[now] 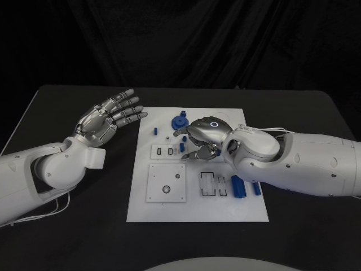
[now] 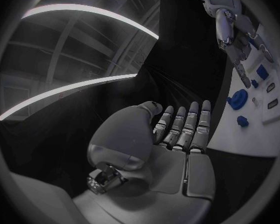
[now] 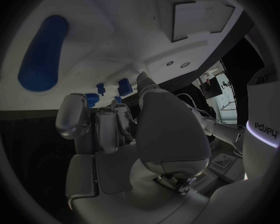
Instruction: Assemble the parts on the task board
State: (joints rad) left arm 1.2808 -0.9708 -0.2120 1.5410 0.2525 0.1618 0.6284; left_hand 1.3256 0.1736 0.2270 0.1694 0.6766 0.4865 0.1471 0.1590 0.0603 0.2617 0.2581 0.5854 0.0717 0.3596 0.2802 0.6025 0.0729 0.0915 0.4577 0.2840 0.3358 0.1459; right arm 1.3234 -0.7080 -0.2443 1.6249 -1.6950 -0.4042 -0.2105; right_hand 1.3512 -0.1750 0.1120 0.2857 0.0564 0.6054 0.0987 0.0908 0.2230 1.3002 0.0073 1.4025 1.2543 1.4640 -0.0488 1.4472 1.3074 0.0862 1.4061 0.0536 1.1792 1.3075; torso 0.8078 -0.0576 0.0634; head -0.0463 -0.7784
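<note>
The white task board [image 1: 197, 200] lies in the middle of the black table. My right hand [image 1: 201, 138] hangs over the board's upper middle with its fingers curled down among small blue parts [image 3: 92, 99]. The frames do not show whether it holds one. A round blue part [image 1: 179, 121] stands near the board's far edge, just beyond that hand, and it also appears from the left wrist [image 2: 237, 99]. Two blue cylinders [image 1: 238, 186] lie on the board under my right forearm. My left hand [image 1: 107, 118] is raised left of the board, palm open and fingers straight [image 2: 184, 129], holding nothing.
Small blue pegs [image 1: 154, 131] stand at the board's far left corner. Rectangular recesses [image 1: 166, 183] sit in the board's near half. Bare black table [image 1: 75, 237] surrounds the board, and my right forearm [image 1: 311, 161] lies across its right side.
</note>
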